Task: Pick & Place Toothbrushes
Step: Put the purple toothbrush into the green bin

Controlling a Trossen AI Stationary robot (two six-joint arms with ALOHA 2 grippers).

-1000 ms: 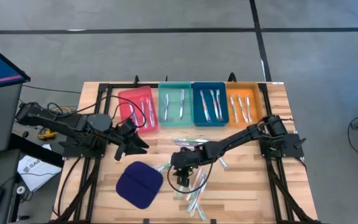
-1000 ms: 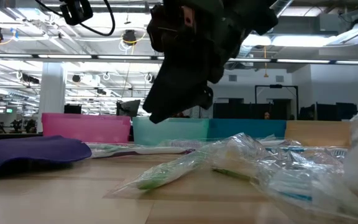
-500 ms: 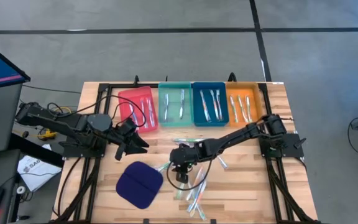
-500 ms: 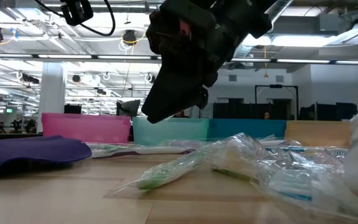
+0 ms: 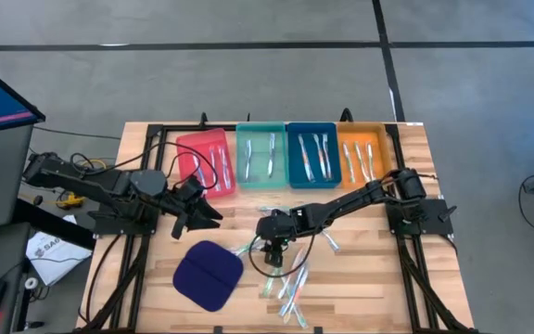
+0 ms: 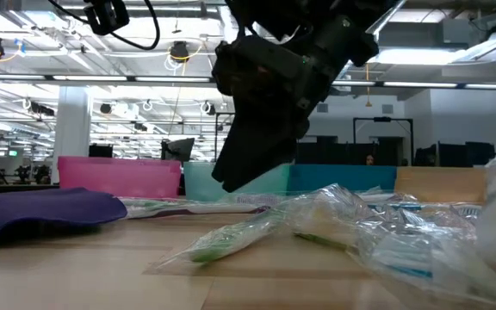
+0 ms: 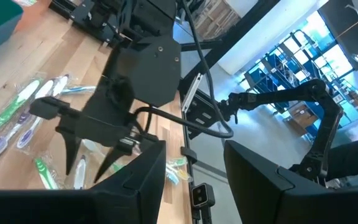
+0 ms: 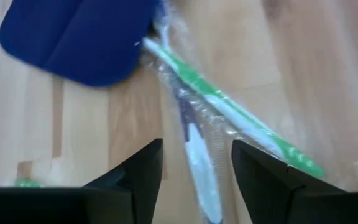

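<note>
Wooden table [image 5: 360, 278]: loose toothbrushes [image 5: 290, 283] lie at centre. Right gripper [image 5: 271, 252], fingers apart and empty, hangs over a blue-handled toothbrush [image 8: 194, 146] whose long axis runs between them, toward 12 o'clock. Left gripper [image 5: 209, 212] waits at 9 o'clock, farther off.

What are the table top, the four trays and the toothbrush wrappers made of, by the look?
Table top: light wood planks, visible seams and grain, matte.
Trays: probably plastic, solid uniform colours, thin smooth walls.
Toothbrush wrappers: clear film, likely thin plastic, crinkled and glinting over the green toothbrush.

toothbrushes [image 5: 290, 278] crowding centre — trays along back edge
</note>
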